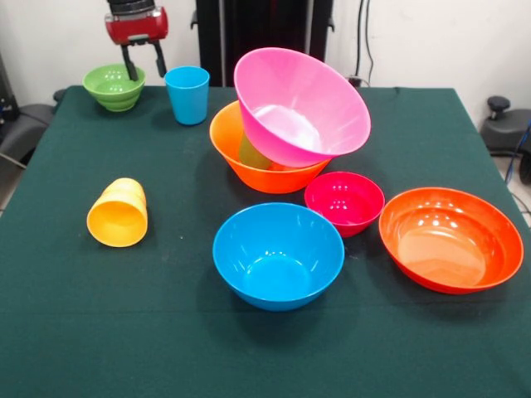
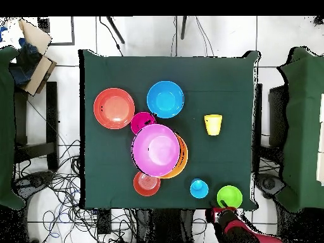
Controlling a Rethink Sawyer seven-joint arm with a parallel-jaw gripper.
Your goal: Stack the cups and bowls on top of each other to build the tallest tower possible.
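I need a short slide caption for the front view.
Open pincer above green bowl; pink bowl tilted inside orange bowl.

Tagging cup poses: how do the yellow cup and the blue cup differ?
The yellow cup lies on its side, mouth toward the front camera; the blue cup stands upright. The yellow cup sits alone mid-table; the blue cup stands at the robot's edge beside the green bowl. Both are plain tapered tumblers.

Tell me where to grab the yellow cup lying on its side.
The yellow cup lies on its side, its mouth facing the front camera. Come from above and pinch across its tapered body near the middle; the rim faces sideways, so a rim pinch looks awkward.
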